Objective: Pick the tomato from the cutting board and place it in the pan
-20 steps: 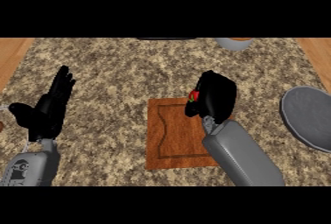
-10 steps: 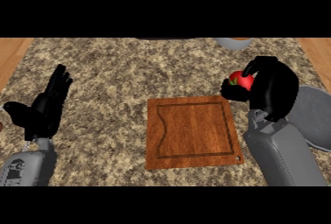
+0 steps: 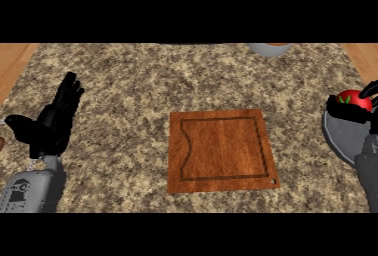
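pan (image 3: 341, 141) cut by right edge, tomato (image 3: 355, 102) half hidden

No text, label, brand, number or sign to be read. Only a small pale mark on the grey forearm (image 3: 24, 191), just below the left hand (image 3: 48, 125), too small to make out.
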Robot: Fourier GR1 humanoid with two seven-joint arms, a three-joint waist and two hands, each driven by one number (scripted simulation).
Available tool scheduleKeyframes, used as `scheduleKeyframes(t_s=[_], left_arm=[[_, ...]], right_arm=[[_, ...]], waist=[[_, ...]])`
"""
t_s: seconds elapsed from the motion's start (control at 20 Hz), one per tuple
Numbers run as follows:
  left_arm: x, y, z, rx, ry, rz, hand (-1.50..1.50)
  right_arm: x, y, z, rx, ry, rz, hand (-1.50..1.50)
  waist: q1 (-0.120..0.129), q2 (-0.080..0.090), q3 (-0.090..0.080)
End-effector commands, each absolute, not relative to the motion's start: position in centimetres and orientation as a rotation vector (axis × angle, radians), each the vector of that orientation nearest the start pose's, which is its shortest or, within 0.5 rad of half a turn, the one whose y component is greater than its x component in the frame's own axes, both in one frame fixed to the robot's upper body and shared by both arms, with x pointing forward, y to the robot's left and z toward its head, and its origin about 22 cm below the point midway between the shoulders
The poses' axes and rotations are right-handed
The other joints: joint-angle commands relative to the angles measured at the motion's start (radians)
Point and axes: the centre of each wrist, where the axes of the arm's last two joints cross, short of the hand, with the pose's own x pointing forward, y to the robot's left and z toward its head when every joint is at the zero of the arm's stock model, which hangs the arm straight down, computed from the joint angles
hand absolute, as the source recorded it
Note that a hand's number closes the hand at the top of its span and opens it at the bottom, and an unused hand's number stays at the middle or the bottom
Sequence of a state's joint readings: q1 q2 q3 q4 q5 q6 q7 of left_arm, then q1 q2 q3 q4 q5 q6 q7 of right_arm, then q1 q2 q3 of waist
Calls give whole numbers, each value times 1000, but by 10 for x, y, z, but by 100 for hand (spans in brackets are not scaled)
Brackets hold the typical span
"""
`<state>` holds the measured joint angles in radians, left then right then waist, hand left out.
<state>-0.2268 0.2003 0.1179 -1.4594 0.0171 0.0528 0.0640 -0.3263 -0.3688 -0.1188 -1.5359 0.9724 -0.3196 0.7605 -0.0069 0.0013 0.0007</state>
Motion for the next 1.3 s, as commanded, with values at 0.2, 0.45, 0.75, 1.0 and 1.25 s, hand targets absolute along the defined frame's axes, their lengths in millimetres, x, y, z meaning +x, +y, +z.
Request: scheduleKeyframes(t_s=[0.2, 0.45, 0.75, 1.0, 1.25], left_arm=[[297, 260, 51, 202, -1627, -46, 0], [291, 282, 40, 187, -1621, -59, 0], [291, 268, 49, 165, -1619, -70, 0], [295, 275, 50, 173, -1636, -62, 0], [310, 262, 68, 165, -1637, -81, 0]], right_arm=[[299, -416, 81, -1598, -995, 110, 150], [299, -464, 46, -1581, -969, 43, 150], [300, -477, 24, -1458, -1055, -96, 150], [296, -482, 7, -1110, -1004, -77, -150], [290, -488, -7, -1093, -1040, -55, -150]], waist=[[9, 1, 0], [22, 6, 1], [33, 7, 5], [40, 10, 5], [42, 13, 5]])
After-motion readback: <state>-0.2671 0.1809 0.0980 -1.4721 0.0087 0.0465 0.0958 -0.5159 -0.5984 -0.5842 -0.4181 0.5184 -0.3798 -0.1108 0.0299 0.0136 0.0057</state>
